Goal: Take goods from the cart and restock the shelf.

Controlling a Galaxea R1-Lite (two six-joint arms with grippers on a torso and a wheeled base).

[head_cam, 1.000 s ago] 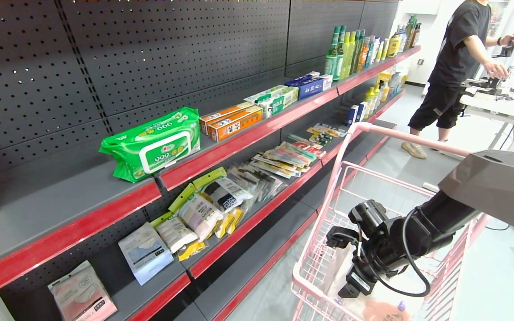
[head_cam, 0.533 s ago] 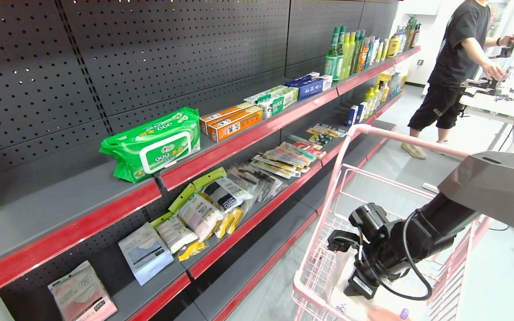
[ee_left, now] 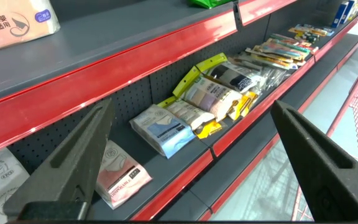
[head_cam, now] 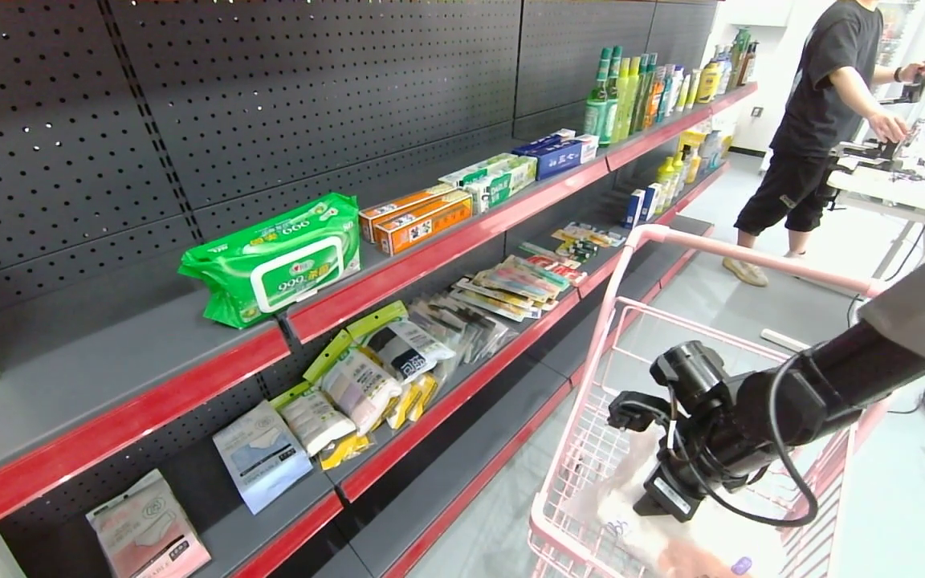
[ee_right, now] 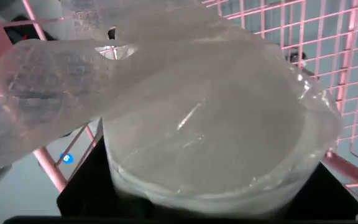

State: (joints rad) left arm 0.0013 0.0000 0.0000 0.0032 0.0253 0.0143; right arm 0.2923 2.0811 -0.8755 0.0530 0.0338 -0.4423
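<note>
Looking closest first, my right gripper (head_cam: 663, 502) sits low inside the cart (head_cam: 739, 258), its fingers clamped on a soft white pack (ee_right: 210, 124) in clear wrap, which bulges across the gap from one finger to the other (long axis crosswise, I judge). From there the shelf (head_cam: 93, 361) lies to the left, beyond the cart's pink rim, so the carry must rise, then cross leftward. My left gripper (ee_left: 192, 109) hangs nearer the shelf, fingers spread and empty, facing the lower tier's pouches (ee_left: 213, 93).
</note>
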